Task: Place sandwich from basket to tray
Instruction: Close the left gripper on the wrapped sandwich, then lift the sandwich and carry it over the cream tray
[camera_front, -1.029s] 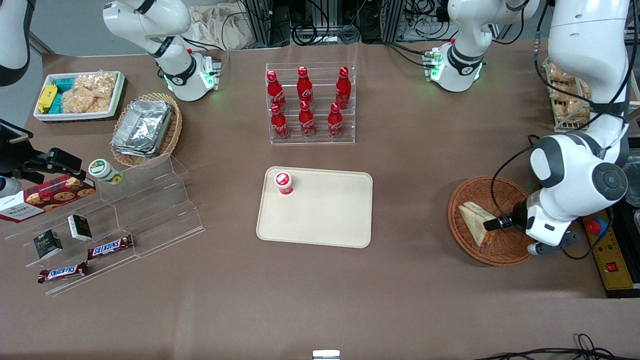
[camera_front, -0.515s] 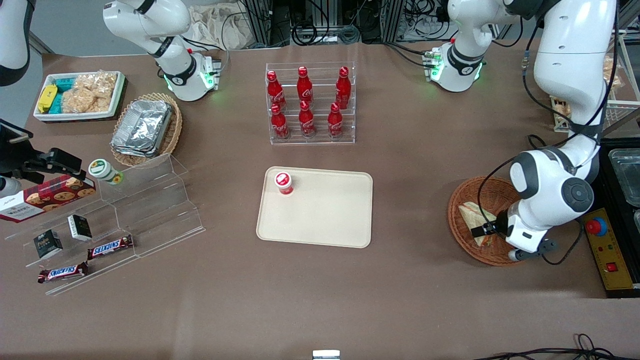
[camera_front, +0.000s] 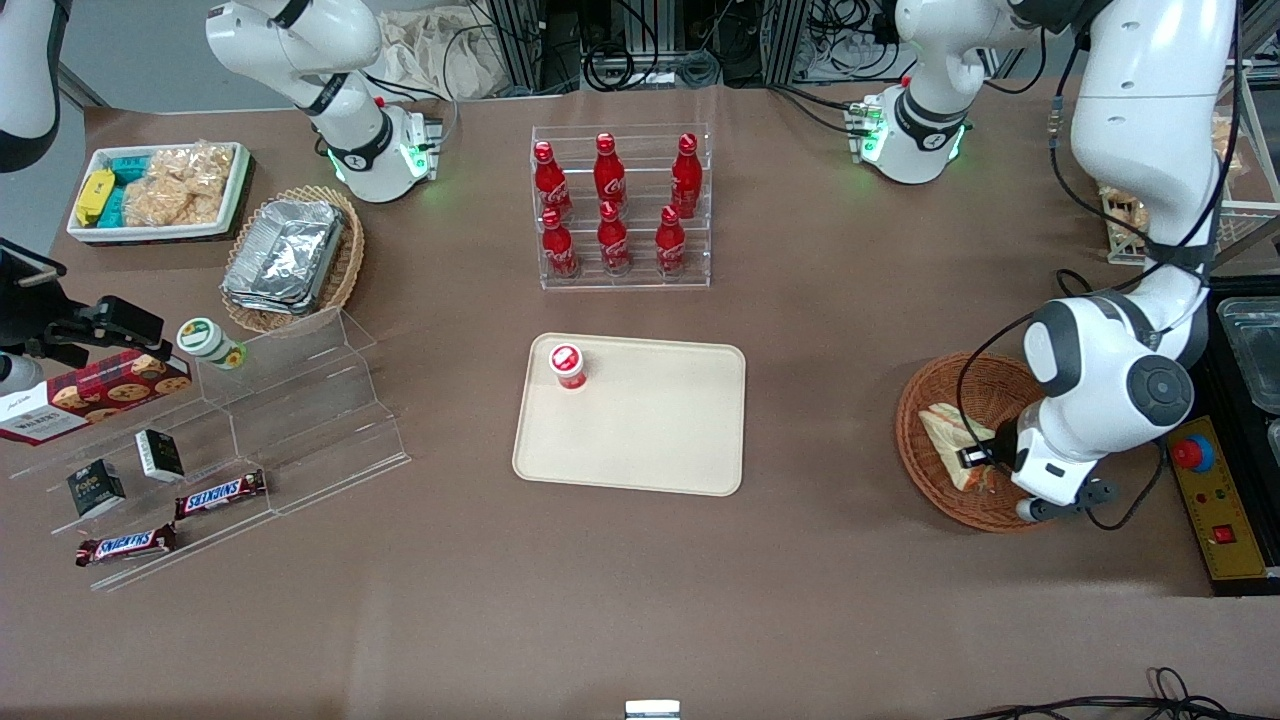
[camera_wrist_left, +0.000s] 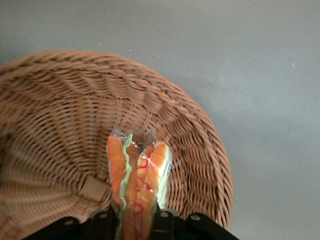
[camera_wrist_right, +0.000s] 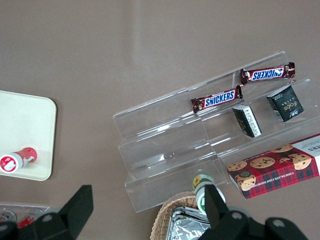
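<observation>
We are at the pickup, our gripper (camera_front: 972, 459) clamped on the sandwich (camera_wrist_left: 138, 182) in the basket (camera_front: 925, 480); next we should lift it clear and carry it to the tray (camera_front: 650, 440).

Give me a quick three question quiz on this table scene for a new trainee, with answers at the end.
1. True or false: the sandwich lies in the basket.
2. What stands on the tray? A) a red-capped bottle B) a foil container C) a cookie box
3. Where is the gripper?

Key
1. True; the wrist view shows its orange filling edge over the wicker.
2. A, near a corner of the tray.
3. Down in the basket, at the sandwich.
</observation>
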